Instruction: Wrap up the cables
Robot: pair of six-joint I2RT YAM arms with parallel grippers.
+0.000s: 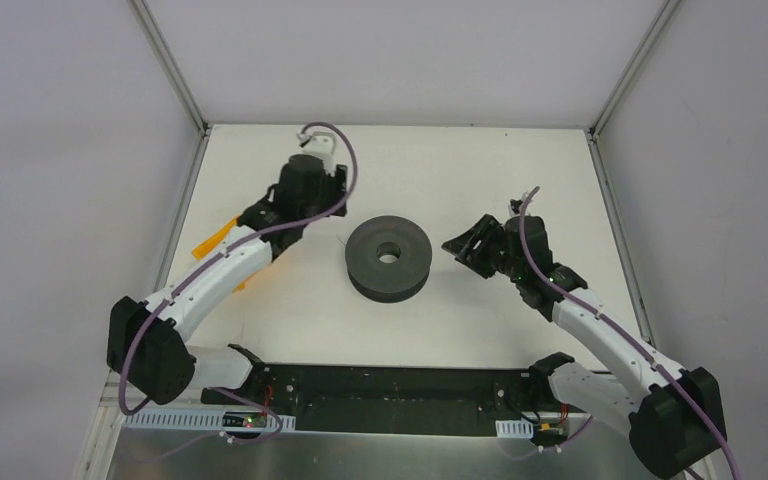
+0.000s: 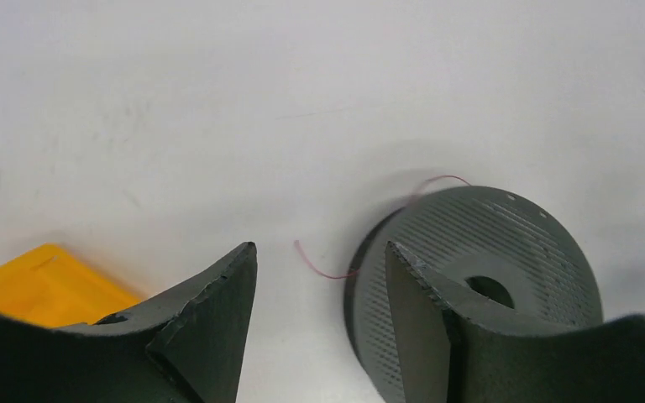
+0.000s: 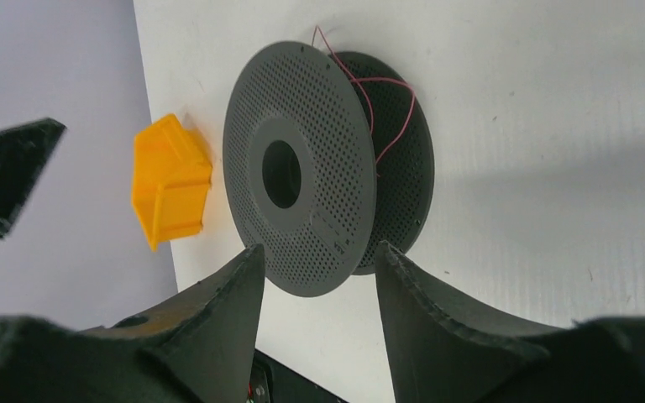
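Wire (image 2: 327,270) sits on the worktop (image 1: 460,170), partly wound on the spool (image 1: 389,257), loose end trailing off the spool's left. That end lies well below the left jaws, half open, empty; the right jaws, likewise, stand right of the spool.

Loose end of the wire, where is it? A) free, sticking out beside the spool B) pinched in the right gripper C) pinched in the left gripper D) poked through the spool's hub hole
A: in the left wrist view the wire curls out free beside the spool, and the left gripper and right gripper both stand open, gripping nothing.
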